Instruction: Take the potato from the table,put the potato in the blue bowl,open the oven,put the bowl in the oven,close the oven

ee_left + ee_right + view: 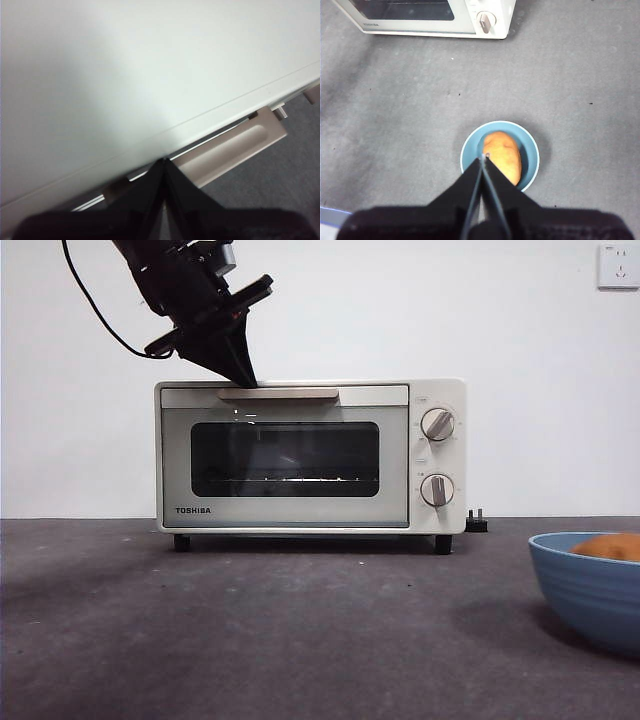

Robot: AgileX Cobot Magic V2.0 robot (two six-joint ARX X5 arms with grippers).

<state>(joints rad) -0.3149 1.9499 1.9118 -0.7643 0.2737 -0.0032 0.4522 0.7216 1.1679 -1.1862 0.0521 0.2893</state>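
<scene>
The cream oven (pixel 300 455) stands at the back of the table (pixel 300 640) with its glass door closed. My left gripper (pixel 245 378) comes down from the upper left, shut and holding nothing. Its tip rests at the oven's top front edge, by the left end of the beige handle (pixel 278 393). The left wrist view shows that gripper (pixel 164 161) against the oven top (pixel 150 75), just behind the handle (pixel 235 147). The potato (pixel 502 156) lies in the blue bowl (pixel 530 150) at the near right (pixel 590 585). My right gripper (pixel 484 158) hovers shut above the bowl.
Two round knobs (pixel 437 424) sit on the oven's right side. A black plug (pixel 478 521) lies behind the oven's right corner, and a wall socket (pixel 617 265) is at the upper right. A cable hangs from the left arm.
</scene>
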